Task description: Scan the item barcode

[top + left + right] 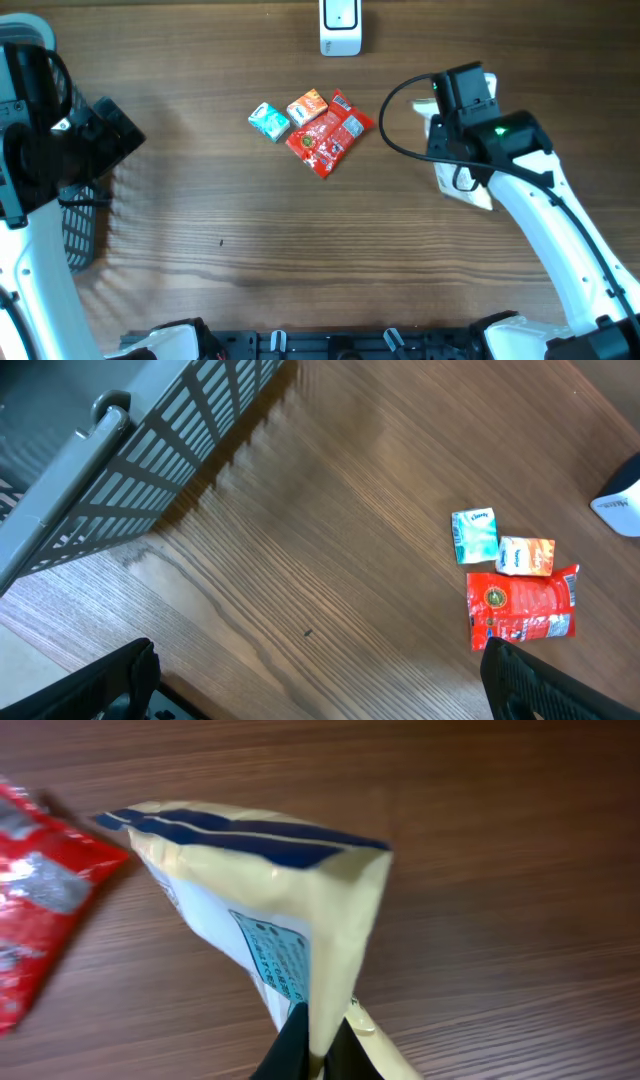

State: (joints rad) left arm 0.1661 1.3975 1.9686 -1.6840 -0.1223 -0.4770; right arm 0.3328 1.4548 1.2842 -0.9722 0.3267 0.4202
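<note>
Closest to the right wrist camera is a cream pouch (300,910) with dark blue stripes along its sealed top edge. It is pinched at one narrow side by the right gripper (312,1042), whose 2 dark fingers are pressed together on the foil. One white face of the pouch carries a pale blue panel with print that is too small to read. From overhead, this pouch is seen under the right gripper in the right half of the desk (300,260), about midway between the far edge and the near edge. I cannot tell if its lower end touches the wood. A white scanner (340,25) stands at the middle of the far edge, well apart from the pouch. Near the centre of the desk lie 3 small packets close together: a teal packet (268,121), an orange packet (307,106) just beside it, and a red packet (330,135) touching the orange one. A grey mesh basket (80,225) sits at the left edge. The left gripper (315,660) hangs above the left part of the desk beside this basket. Its claw is spread wide and nothing is between the fingers.
</note>
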